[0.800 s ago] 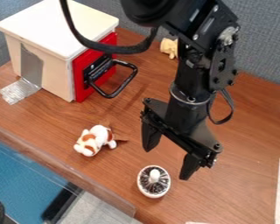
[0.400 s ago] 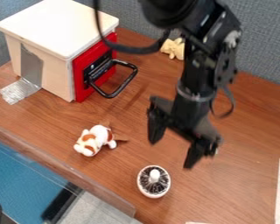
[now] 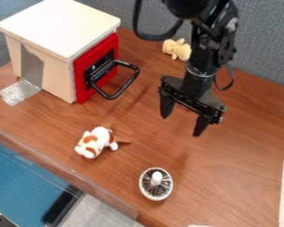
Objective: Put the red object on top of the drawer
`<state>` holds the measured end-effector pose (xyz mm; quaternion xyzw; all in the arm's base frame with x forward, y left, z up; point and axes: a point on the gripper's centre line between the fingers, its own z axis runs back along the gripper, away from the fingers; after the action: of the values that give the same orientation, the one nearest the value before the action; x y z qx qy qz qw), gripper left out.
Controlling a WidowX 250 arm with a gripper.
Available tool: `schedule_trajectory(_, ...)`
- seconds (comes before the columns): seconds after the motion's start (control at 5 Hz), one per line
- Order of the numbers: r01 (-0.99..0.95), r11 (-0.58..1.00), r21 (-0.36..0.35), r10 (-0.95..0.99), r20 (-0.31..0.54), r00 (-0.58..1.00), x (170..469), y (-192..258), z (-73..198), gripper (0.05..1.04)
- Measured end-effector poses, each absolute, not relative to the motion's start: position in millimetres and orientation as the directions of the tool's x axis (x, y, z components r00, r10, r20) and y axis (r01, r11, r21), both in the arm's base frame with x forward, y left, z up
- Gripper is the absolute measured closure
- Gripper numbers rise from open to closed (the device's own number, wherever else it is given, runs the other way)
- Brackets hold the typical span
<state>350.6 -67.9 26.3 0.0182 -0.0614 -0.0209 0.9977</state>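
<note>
Just behind the crossbar of my gripper (image 3: 183,116), over the worktop (image 3: 245,177), no reddish patch shows; I take the red object (image 3: 186,107) to be hidden by the gripper, though I cannot be sure. The fingers are released, spread apart, with nothing held between them. To do this step well, I should centre the spread on the red object, come straight down with a finger on either side, and close only once both are low enough (the crossbar masks my aim, so a slow descent seems wise). Then I'd want a generous lift before crossing to the white top of the drawer (image 3: 58,26), clear of its black handle (image 3: 128,82). Which way the red object points, and how its long axis runs, I cannot tell.
</note>
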Motion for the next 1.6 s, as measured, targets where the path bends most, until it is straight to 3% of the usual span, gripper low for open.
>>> schedule_trajectory(0.4,-0.009,0.999,0.046,-0.002,0.249,0.968,422,-62,19,0.082)
schedule_trajectory(0.8,-0.039,0.998,0.051,0.024,0.273,0.962,442,-59,13,0.116)
schedule_trajectory(1.0,-0.051,0.998,0.047,0.037,0.268,0.963,441,-52,10,0.396)
schedule_trajectory(1.2,-0.063,0.997,0.042,0.050,0.249,0.967,438,-44,8,0.519)
schedule_trajectory(1.4,-0.046,0.999,0.020,0.040,0.254,0.966,431,-36,32,0.519)
schedule_trajectory(1.6,-0.064,0.998,-0.030,0.070,0.309,0.948,421,-10,84,0.519)
